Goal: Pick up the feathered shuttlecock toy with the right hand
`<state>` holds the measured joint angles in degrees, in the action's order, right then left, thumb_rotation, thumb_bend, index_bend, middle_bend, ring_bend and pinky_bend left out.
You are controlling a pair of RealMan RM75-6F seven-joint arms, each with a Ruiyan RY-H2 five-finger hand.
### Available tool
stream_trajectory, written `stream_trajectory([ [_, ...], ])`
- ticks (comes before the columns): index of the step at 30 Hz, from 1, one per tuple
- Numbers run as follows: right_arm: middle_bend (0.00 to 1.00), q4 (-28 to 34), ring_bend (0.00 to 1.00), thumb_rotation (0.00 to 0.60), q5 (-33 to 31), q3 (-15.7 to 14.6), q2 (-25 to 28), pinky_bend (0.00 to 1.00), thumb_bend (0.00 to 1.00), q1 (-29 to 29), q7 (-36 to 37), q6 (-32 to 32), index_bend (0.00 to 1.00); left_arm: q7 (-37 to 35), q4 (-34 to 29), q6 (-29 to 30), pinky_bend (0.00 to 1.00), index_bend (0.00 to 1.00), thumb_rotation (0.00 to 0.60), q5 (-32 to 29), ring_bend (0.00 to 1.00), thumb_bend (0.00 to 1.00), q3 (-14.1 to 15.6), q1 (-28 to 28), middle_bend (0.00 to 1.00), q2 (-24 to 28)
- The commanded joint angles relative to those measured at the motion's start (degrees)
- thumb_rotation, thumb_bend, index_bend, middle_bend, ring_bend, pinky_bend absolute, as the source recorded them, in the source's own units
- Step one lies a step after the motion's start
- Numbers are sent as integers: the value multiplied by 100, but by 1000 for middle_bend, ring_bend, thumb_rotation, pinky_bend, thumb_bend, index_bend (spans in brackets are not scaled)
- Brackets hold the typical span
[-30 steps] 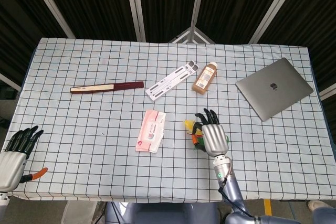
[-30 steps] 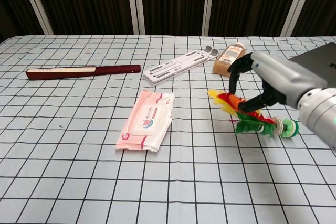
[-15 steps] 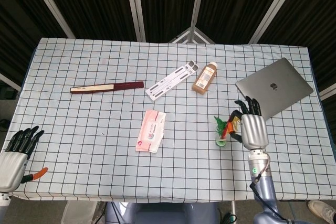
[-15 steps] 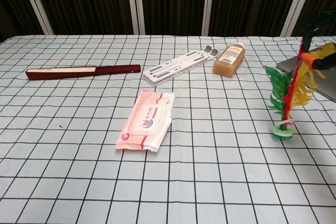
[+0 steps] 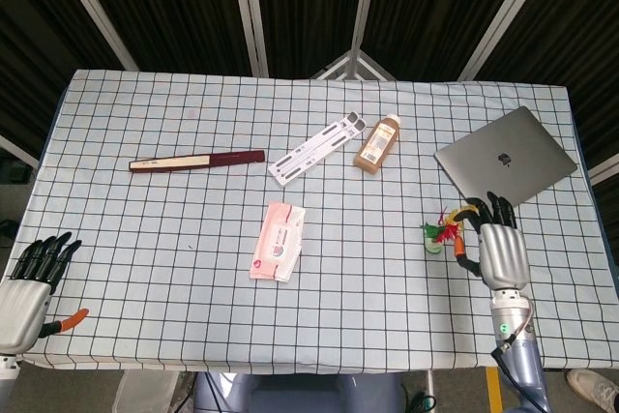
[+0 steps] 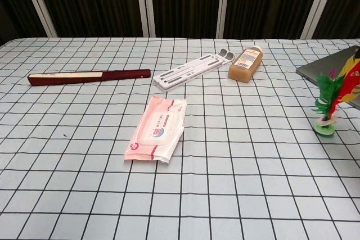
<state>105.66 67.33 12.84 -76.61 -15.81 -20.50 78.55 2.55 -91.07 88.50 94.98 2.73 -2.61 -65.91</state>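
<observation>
The feathered shuttlecock toy [image 5: 440,236] has green, red and yellow feathers and a round green base. It is at the right of the table, just in front of the laptop. My right hand [image 5: 500,250] grips its feathers from the right, pinched between thumb and index finger, the other fingers extended. In the chest view the toy [image 6: 331,98] stands nearly upright at the right edge, base down at the cloth, and the hand itself is out of frame. I cannot tell whether the base touches the table. My left hand [image 5: 26,282] hangs off the table's near left corner, fingers straight, holding nothing.
A grey laptop [image 5: 505,162] lies closed just behind the toy. A brown bottle [image 5: 377,142] and a white slotted strip [image 5: 317,149] lie mid-table at the back. A pink wipes pack [image 5: 278,241] lies in the middle, and a dark red folded fan [image 5: 196,161] to the left.
My right hand has carried the shuttlecock from the middle of the table to the right, close to the laptop. The toy went from lying sideways to hanging upright. The left hand stayed put.
</observation>
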Motion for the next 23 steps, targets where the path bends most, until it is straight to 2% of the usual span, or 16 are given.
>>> stream_trajectory([
  [1, 33, 29, 0, 600, 104, -123, 49, 0, 469, 67, 46, 31, 10, -3, 0, 9, 0, 0, 600, 8, 0, 0, -1, 0, 0, 1],
  [3, 1, 60, 0, 600, 141, -179, 90, 0, 442, 100, 16, 59, 0, -8, 4, 18, 0, 0, 600, 14, 0, 0, 1, 4, 0, 1],
  [12, 0, 220, 0, 600, 679, -417, 662, 0, 425, 435, 266, 452, 0, -20, 17, 26, 0, 0, 600, 16, 0, 0, 0, 6, 0, -2],
  [15, 0, 138, 0, 600, 943, -651, 965, 0, 424, 647, 418, 578, 0, -20, 18, 34, 0, 0, 600, 23, 0, 0, 2, 8, 0, 0],
  [17, 0, -81, 0, 600, 1235, -935, 1221, 0, 424, 869, 530, 711, 0, -11, 26, 39, 0, 0, 600, 32, 0, 0, 5, 10, 0, -2],
  [23, 0, -815, 0, 600, 2048, -1558, 1461, 0, 421, 1292, 636, 1067, 0, 30, 51, 50, 0, 0, 600, 75, 0, 0, 14, 6, 0, -17],
])
